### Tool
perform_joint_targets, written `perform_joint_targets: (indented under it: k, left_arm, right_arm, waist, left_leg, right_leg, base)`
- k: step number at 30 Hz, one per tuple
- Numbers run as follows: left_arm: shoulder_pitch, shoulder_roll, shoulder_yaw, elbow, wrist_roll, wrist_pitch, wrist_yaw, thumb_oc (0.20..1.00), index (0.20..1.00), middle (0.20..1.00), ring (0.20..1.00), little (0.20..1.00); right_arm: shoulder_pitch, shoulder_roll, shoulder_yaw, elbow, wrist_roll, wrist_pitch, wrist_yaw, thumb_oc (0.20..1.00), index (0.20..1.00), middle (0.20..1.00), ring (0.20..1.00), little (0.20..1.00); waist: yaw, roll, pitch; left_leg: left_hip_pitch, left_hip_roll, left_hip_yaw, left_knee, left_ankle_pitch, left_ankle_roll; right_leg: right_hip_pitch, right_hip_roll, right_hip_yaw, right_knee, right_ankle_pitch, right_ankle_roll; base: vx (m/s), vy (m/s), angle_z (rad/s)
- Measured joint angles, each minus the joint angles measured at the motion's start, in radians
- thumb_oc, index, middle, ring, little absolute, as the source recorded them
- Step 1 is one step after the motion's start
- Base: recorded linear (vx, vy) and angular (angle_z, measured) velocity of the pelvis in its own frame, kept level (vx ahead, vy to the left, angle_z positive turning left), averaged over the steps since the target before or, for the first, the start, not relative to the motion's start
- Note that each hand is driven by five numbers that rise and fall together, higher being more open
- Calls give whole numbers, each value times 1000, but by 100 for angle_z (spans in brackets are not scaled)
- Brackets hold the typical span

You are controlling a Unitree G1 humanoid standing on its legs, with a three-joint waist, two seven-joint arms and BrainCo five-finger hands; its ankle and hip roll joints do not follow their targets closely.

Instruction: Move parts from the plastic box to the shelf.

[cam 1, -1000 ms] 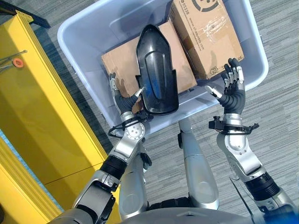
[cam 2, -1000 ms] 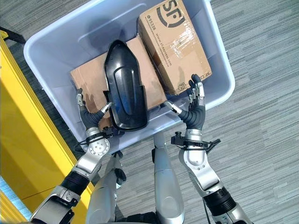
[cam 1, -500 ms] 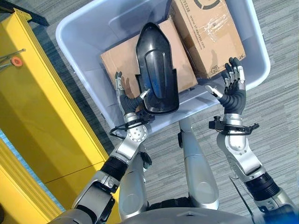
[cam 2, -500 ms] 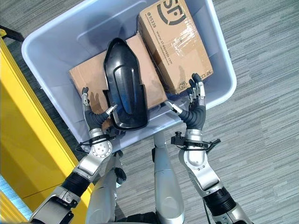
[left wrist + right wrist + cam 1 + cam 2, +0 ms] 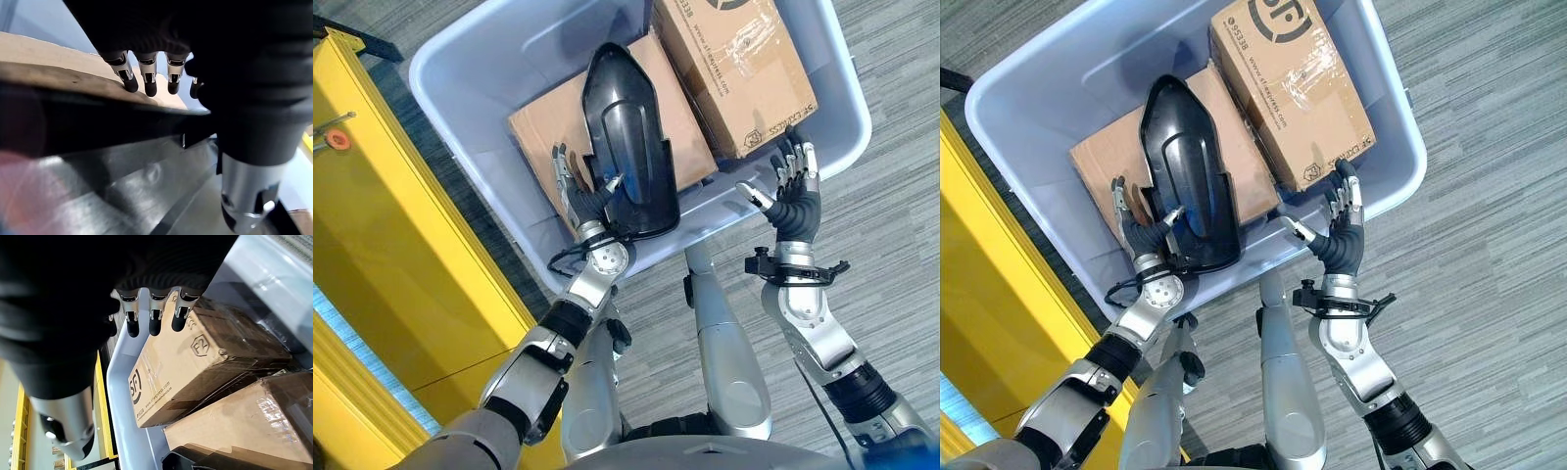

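A long black moulded part (image 5: 626,147) lies on a flat cardboard box (image 5: 543,127) inside the pale plastic box (image 5: 460,59). My left hand (image 5: 576,196) is at the part's near left edge, open. Its straight fingers (image 5: 146,81) rest on the cardboard by the edge and its thumb lies over the part's near end (image 5: 98,161). My right hand (image 5: 793,196) is open above the box's near right rim. Its fingers (image 5: 154,313) point at a taller taped cardboard box (image 5: 195,367) without touching it.
The yellow shelf (image 5: 401,245) stands along the left, close to the plastic box, with a small red piece (image 5: 337,140) on it. The taller cardboard box (image 5: 734,59) fills the plastic box's right side. Grey carpet floor (image 5: 881,255) lies to the right.
The camera has shifted a little. My left hand has moved down and in toward the black part's left edge, thumb now on the part. The right hand holds about the same place.
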Motion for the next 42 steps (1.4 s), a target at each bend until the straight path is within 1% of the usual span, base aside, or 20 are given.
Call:
perform_joint_targets:
  k: [7, 12, 14, 15, 18, 22, 23, 24, 26, 27, 30, 31, 33, 34, 37, 42]
  left_arm:
    - [-81, -25, 3, 100, -31, -10, 75, 1000, 1000, 1000, 1000, 1000]
    - [-143, -34, 4, 215, -39, -18, 115, 1000, 1000, 1000, 1000, 1000]
    - [-152, -34, 3, 231, -43, -16, 120, 341, 341, 341, 341, 341]
    - [-156, -35, 2, 250, -46, -16, 122, 200, 200, 200, 200, 200]
    - [-170, -34, 3, 274, -59, -16, 126, 200, 200, 200, 200, 200]
    - [-169, -14, 14, 274, -69, -17, 131, 200, 200, 200, 200, 200]
    - [-171, -13, 18, 273, -69, -19, 131, 200, 200, 200, 200, 200]
    - [-172, -13, 20, 273, -69, -20, 131, 200, 200, 200, 200, 200]
    - [-175, -12, 20, 273, -70, -20, 131, 200, 200, 200, 200, 200]
    - [-178, -13, 19, 274, -70, -20, 131, 200, 200, 200, 200, 200]
    - [-181, -27, 10, 271, -69, -20, 131, 200, 200, 200, 200, 200]
    - [-180, -31, 2, 270, -69, -20, 131, 200, 200, 200, 200, 200]
    - [-177, -41, -14, 264, -68, -22, 131, 200, 200, 200, 200, 200]
    - [-174, -42, -23, 264, -68, -25, 131, 200, 200, 200, 200, 200]
    - [-163, -41, -21, 263, -69, -25, 134, 200, 200, 200, 200, 200]
    - [-161, -32, -17, 244, -99, -24, 127, 200, 200, 200, 200, 200]
  right_arm:
    - [-1, -1, 31, 0, 5, -12, -1, 1000, 1000, 1000, 1000, 1000]
    - [-1, -1, 50, 0, 24, -22, 0, 1000, 1000, 1000, 1000, 1000]
    - [-1, -1, 53, 0, 26, -28, 5, 1000, 1000, 1000, 1000, 1000]
    - [-1, -2, 54, 0, 28, -30, 8, 1000, 1000, 1000, 1000, 1000]
    - [-1, 0, 56, 0, 44, -33, 9, 1000, 1000, 1000, 1000, 1000]
    - [0, 1, 58, 1, 46, -34, 16, 1000, 1000, 1000, 1000, 1000]
    - [0, 0, 58, 1, 50, -35, 18, 1000, 1000, 1000, 1000, 1000]
    - [0, 0, 57, 2, 53, -35, 18, 1000, 1000, 1000, 1000, 1000]
    - [0, 1, 57, 3, 61, -35, 19, 1000, 1000, 1000, 1000, 1000]
    - [1, 0, 60, 4, 61, -35, 20, 1000, 1000, 1000, 1000, 1000]
    - [1, 1, 59, 4, 62, -38, 24, 1000, 1000, 1000, 1000, 1000]
    - [2, 0, 59, 4, 62, -40, 25, 1000, 1000, 1000, 1000, 1000]
    - [3, 0, 59, 4, 63, -43, 26, 1000, 1000, 1000, 1000, 1000]
    - [2, 0, 59, 4, 64, -44, 29, 1000, 1000, 1000, 1000, 1000]
    - [1, -1, 59, 4, 72, -45, 29, 1000, 1000, 1000, 1000, 1000]
    - [0, -3, 58, 4, 100, -48, 28, 1000, 1000, 1000, 1000, 1000]
  waist:
    - [-12, -3, -2]
    - [-30, -4, -4]
    - [-31, -5, -4]
    - [-34, -5, -4]
    - [-35, -11, -11]
    - [-34, -35, -28]
    - [-34, -36, -29]
    - [-34, -36, -29]
    - [-35, -36, -28]
    - [-37, -37, -28]
    - [-39, -37, -28]
    - [-39, -37, -28]
    - [-38, -37, -29]
    - [-28, -37, -29]
    - [-25, -37, -31]
    - [-27, -37, -31]
  left_leg:
    - [-13, 0, 1, 0, 0, 0]
    - [-14, 0, 2, 0, 0, 1]
    - [-15, 0, 2, 0, 1, 1]
    - [-16, 0, 2, 0, 2, 0]
    - [-16, -2, 3, 0, 1, -1]
    - [-21, -11, 20, 0, -1, -3]
    - [-22, -13, 20, 0, 0, -2]
    - [-23, -15, 20, 0, 0, -2]
    - [-25, -15, 24, 0, -1, 6]
    - [-26, -16, 25, 0, -2, 15]
    - [-26, -31, 22, 0, -7, 28]
    - [-26, -32, 16, 0, -7, 29]
    - [-25, -31, -7, 0, -7, 27]
    - [-26, -29, -9, 9, -11, 22]
    - [-26, -14, -8, 26, -18, 12]
    - [-20, -12, -10, 32, -18, 11]
  right_leg:
    - [-15, 5, 3, 0, 0, 1]
    - [-18, 7, 5, 3, 2, 3]
    - [-23, 7, 6, 12, -1, 1]
    - [-26, 7, 7, 16, -2, 1]
    - [-38, 6, 7, 31, -16, 15]
    - [-57, -4, 7, 38, -19, 17]
    - [-58, -8, 6, 38, -24, 24]
    - [-59, -10, 4, 38, -34, 36]
    - [-62, -14, -1, 37, -84, 98]
    - [-62, -21, -4, 37, -102, 114]
    - [-61, -34, -4, 41, -102, 114]
    - [-60, -35, -4, 49, -92, 102]
    - [-57, -33, -3, 67, -57, 60]
    - [-56, -27, -3, 72, -41, 46]
    - [-50, -19, -2, 71, -38, 46]
    - [-40, -20, -3, 71, -34, 44]
  base:
    - [0, 0, 0]
    - [0, 0, 0]
    - [0, 0, 0]
    - [0, 0, 0]
    - [5, -7, -4]
    - [9, -8, -7]
    - [7, 1, -3]
    - [8, -3, -5]
    - [6, -3, -10]
    - [5, -8, -3]
    - [3, -14, 8]
    - [3, -2, 21]
    - [3, 9, 26]
    - [0, 7, 9]
    - [-4, 11, -5]
    - [0, 0, 0]
